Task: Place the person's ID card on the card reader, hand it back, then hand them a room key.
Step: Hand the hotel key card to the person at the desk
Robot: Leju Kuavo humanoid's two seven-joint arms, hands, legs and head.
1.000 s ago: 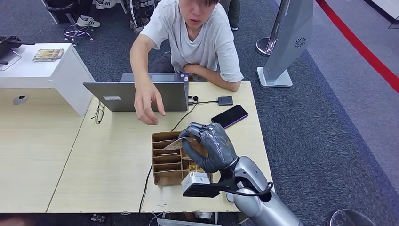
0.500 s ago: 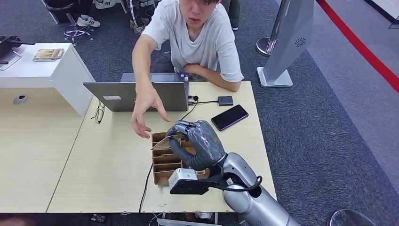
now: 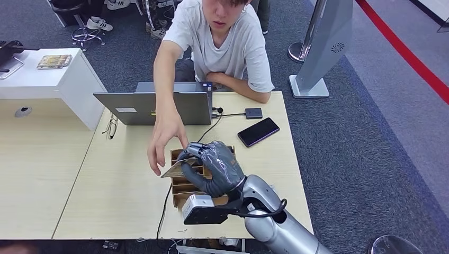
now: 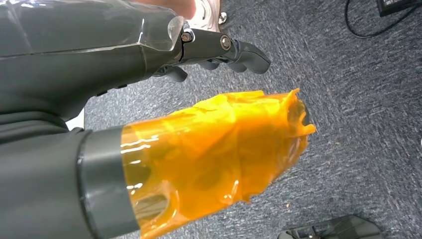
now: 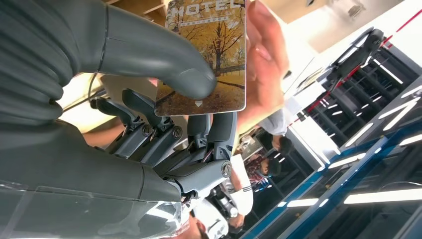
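Handover of the room key. The right hand pinches the room key between thumb and fingers above the card box on the desk; the person's hand reaches its free edge. Good practice: hold level, release only once they grip. The left hand holds nothing, fingers apart.

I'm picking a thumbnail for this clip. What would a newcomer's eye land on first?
First, the handover at the middle of the desk: the robot's right hand pinches a room key card printed with an autumn scene and the word HOTEL, while the person's hand reaches down right beside it. Next, the left hand, hanging over grey carpet, with bright orange film around its thumb.
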